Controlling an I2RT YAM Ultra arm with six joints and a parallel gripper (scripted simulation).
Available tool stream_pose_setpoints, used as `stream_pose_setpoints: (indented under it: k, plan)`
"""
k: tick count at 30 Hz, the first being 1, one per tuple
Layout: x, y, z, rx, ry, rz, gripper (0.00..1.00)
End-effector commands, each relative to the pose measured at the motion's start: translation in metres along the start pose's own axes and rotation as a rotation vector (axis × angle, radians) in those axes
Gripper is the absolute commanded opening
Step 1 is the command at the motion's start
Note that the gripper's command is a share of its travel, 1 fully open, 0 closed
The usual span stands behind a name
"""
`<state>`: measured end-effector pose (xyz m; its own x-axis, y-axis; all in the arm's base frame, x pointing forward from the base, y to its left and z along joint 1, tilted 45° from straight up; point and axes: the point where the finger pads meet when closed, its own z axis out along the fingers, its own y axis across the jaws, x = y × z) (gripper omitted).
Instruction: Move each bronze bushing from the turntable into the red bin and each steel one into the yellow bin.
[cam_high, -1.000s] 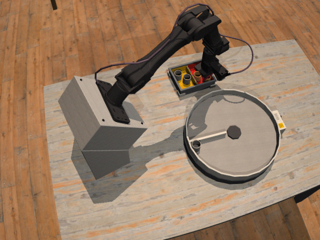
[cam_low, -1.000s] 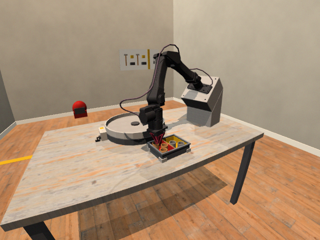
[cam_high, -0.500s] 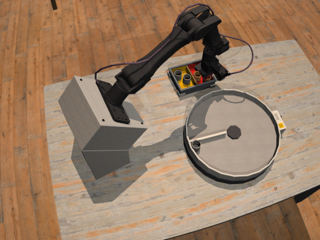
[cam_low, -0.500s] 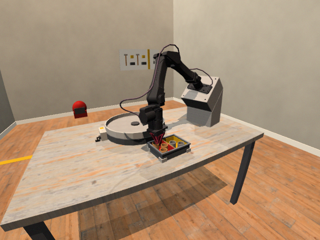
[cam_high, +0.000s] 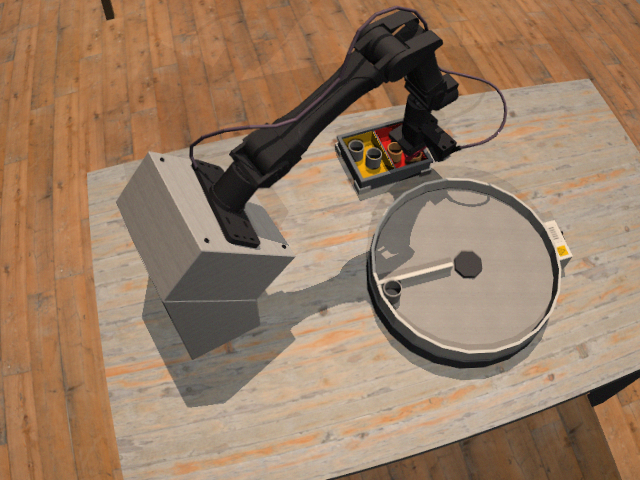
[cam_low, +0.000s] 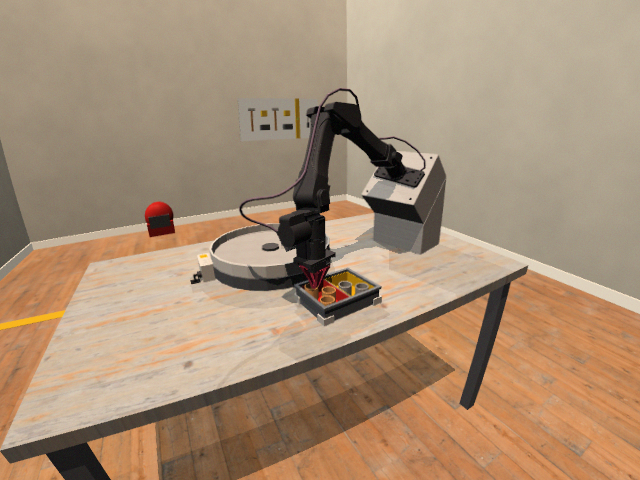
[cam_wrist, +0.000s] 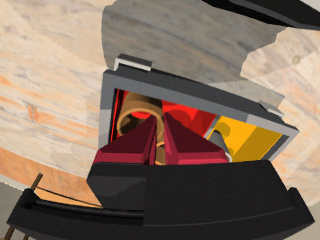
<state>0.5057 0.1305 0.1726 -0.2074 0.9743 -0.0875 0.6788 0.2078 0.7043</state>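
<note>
We have the gripper (cam_wrist: 159, 142) down over the red bin (cam_low: 334, 293), pointing straight into it. Its red fingers are pinched on the wall of a bronze bushing (cam_wrist: 134, 115): one finger inside the bore, the other outside. In the wrist view the bushing's ring sits just beyond the fingertips, toward the bin's far wall.

Relative to the red bin:
- two more bronze bushings (cam_low: 327, 295) stand in it, just beside the held one
- the yellow bin (cam_high: 364, 170) shares a divider wall with it, same grey tray; two steel bushings (cam_high: 355, 148) stand upright there
- the turntable (cam_high: 553, 299) is just beside the tray, on the table (cam_high: 320, 413)
- one steel bushing (cam_high: 392, 291) is left on the turntable, at its rim on the side toward the robot's base, touching the end of the white bar (cam_high: 423, 271)
</note>
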Motion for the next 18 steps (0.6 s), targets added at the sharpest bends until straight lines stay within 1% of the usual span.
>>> stream_pose_setpoints:
  k: [1, 7, 10, 14, 18]
  plan:
    - [-0.0026, 0.0066, -0.0039, -0.018, -0.001, 0.001, 0.0]
    - [-0.0028, 0.0065, -0.0017, -0.017, -0.001, 0.001, 0.0]
    - [-0.0036, 0.011, -0.0036, -0.033, -0.001, 0.003, 0.0]
    - [-0.0036, 0.007, 0.001, -0.018, -0.001, 0.003, 0.0]
    - [-0.0048, 0.0132, -0.0025, -0.038, -0.003, 0.006, 0.0]
